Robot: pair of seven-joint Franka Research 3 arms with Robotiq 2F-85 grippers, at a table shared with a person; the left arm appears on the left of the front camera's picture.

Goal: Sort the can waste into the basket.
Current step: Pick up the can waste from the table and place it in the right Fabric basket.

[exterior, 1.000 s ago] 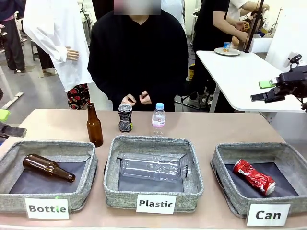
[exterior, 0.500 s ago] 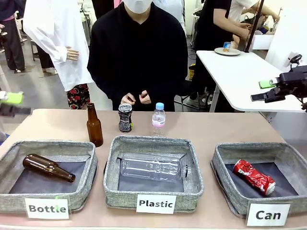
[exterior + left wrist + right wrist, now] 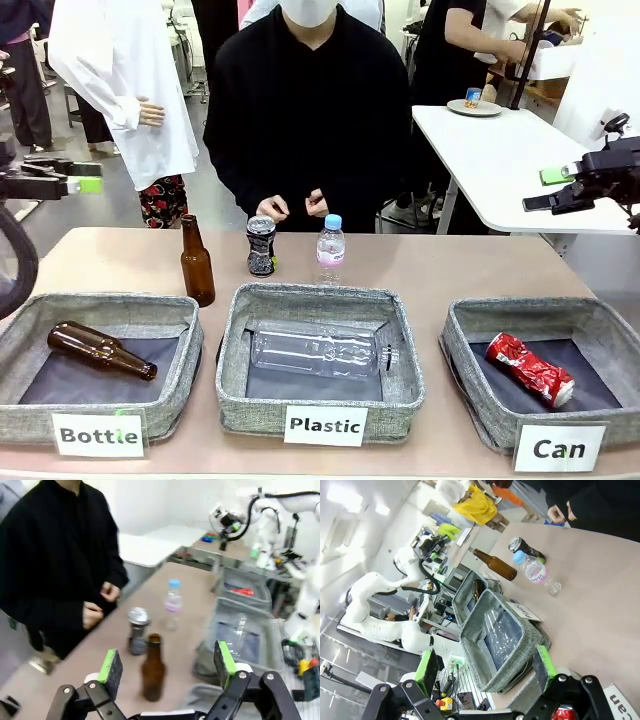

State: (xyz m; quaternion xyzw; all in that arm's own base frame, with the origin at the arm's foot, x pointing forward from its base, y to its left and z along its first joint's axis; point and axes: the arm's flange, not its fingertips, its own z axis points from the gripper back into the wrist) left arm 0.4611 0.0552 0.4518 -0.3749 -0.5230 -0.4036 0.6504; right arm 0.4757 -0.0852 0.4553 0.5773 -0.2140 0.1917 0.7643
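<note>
Jaws wide and empty, the left gripper [image 3: 85, 173] and right gripper [image 3: 545, 190] hang above the beige table's [image 3: 480, 270] ends, while the black-patterned, silver-topped metal can [image 3: 261, 246] stands toward its far edge and the crushed red metal can [image 3: 530, 369] lies inside the grey woven-fabric "Can" basket [image 3: 520, 308].

three baskets [image 3: 100, 305] [image 3: 318, 295] [image 3: 520, 308], two cans [image 3: 261, 246] [image 3: 530, 370], two brown glass bottles [image 3: 196, 262] [image 3: 100, 350], two clear plastic bottles [image 3: 330, 245] [image 3: 318, 350]

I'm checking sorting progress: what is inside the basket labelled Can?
A crushed red can lies on the dark lining of the Can basket. The near wall and white label cover the floor's front strip, so that part cannot be checked.
</note>
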